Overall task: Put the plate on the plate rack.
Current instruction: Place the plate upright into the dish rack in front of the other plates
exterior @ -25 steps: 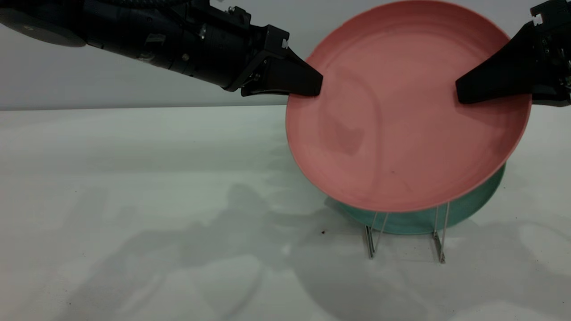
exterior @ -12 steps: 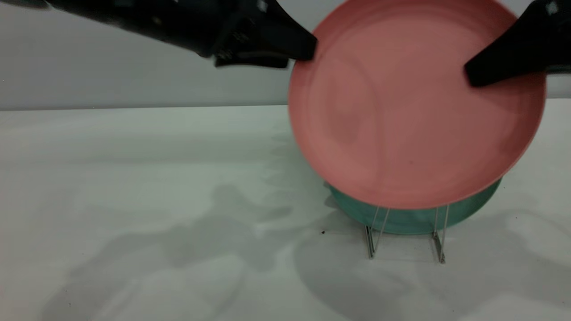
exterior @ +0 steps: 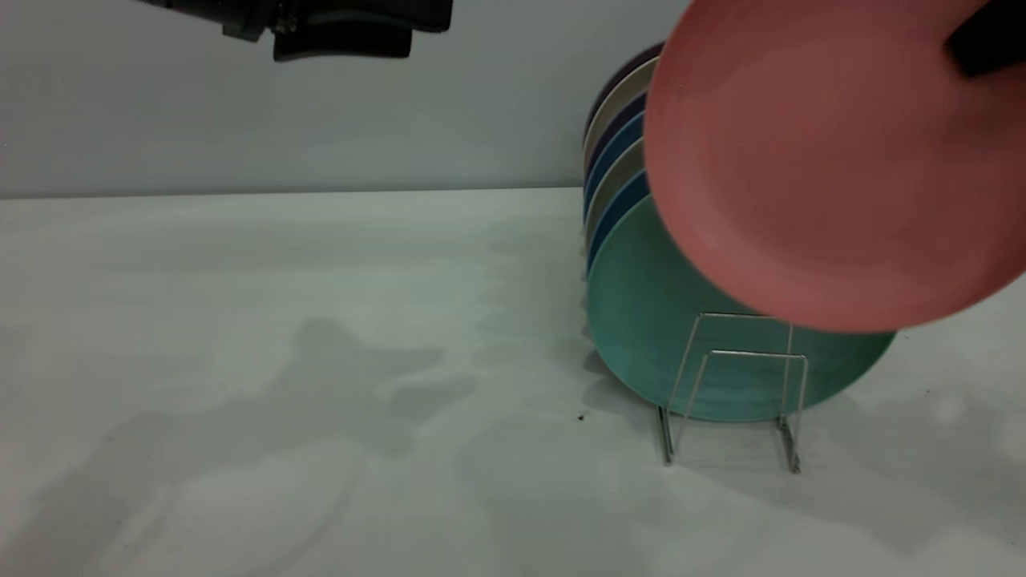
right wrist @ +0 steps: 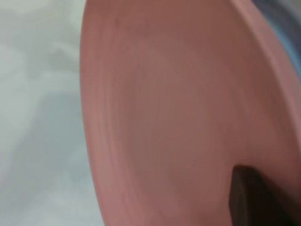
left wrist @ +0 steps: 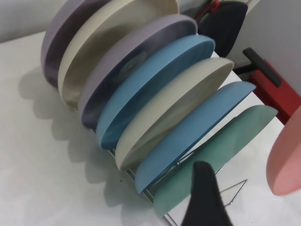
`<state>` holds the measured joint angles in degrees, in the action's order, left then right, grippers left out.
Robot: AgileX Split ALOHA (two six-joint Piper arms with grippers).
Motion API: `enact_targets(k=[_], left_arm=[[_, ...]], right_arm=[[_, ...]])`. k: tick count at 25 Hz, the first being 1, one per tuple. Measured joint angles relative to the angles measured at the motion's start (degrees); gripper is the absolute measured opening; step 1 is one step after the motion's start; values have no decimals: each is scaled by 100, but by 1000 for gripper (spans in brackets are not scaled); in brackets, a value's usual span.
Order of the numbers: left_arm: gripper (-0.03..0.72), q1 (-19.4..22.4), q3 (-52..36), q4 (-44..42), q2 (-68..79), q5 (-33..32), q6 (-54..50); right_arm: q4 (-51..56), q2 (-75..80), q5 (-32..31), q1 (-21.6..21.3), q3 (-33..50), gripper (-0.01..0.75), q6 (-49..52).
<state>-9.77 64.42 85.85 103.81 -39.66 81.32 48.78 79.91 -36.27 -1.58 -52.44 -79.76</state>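
Pale grey wall (exterior: 240,120) backs a white matte table (exterior: 240,361) crossed by soft shadows of the arms.

Held in the air at the exterior view's upper right, the salmon-pink plate (exterior: 817,168) faces the camera, tilted, its lower rim overlapping the teal-green plate (exterior: 641,320) and hanging above the front loops of the plate rack (exterior: 733,385). It touches no wire that can be seen. From the left wrist view only an edge of it shows (left wrist: 287,160), clear of the rack and just beside the front plates.

The rack stands toward the table's right side, its two front squared loops free. Behind them the teal-green plate leans in its slot, then a row of others toward the wall: a blue plate (left wrist: 188,136), a cream plate (left wrist: 169,110), a second blue plate (left wrist: 150,84), a lavender plate (left wrist: 127,61), another cream plate (left wrist: 108,37) and a dull purple plate (left wrist: 59,33).

The right gripper (exterior: 987,44) grips the pink plate at its upper right rim; a dark finger lies across the plate's face, seen again in the right wrist view (right wrist: 256,197), so the jaws are clamped on the rim.

The left gripper (exterior: 345,32) is high at the top left, well apart from the plate, holding nothing. One dark finger (left wrist: 204,197) shows in its wrist view above the rack; how far its jaws stand apart I cannot tell.
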Motion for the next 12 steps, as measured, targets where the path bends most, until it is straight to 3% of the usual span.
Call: enact_targets(k=[6,9,12], left_arm=[[538,1,0,-24,-65,9,-5],[538,1,0,-40,-65,16,-5],[538,1,0,-40,-65,28,-5]], right_arm=[[-1280,-400,637,1153,0,87,10],[-2194,-405,1087,1770,0,87,413],[-3205,-405,1332,2108,0,87,1017]])
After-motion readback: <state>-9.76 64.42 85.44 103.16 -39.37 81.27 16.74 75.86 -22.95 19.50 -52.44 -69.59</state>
